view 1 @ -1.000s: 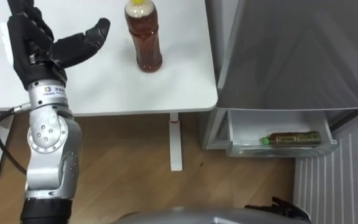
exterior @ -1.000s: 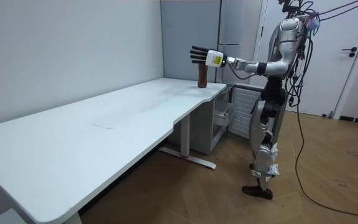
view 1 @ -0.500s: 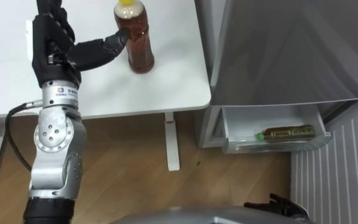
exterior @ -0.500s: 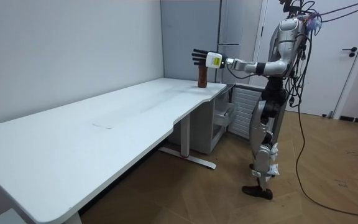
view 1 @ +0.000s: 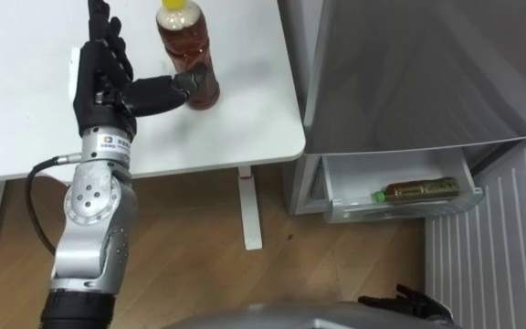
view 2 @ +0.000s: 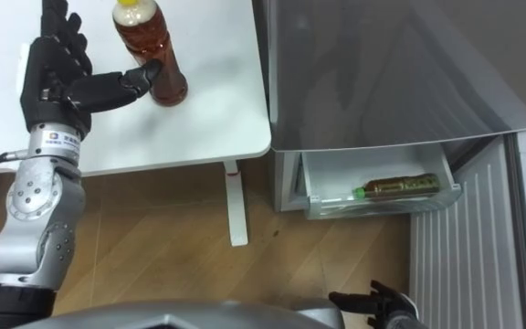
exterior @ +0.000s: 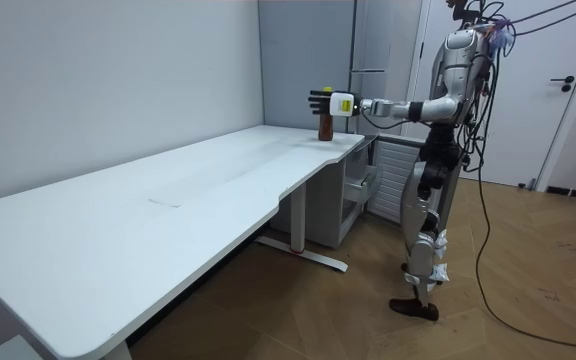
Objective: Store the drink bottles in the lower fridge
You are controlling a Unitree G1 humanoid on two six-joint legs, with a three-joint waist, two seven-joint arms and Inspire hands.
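White bench (view 1: 245, 119) carries an upright brown drink bottle (view 1: 185, 41) near its right edge. The left hand (view 1: 103, 78) is beside it, fingers straight and wide, thumb tip in front of the bottle. A second bottle (view 1: 416, 189) lies in the open lower fridge drawer (view 1: 400, 212). The right hand (view 1: 407, 300) hangs low; it is open.
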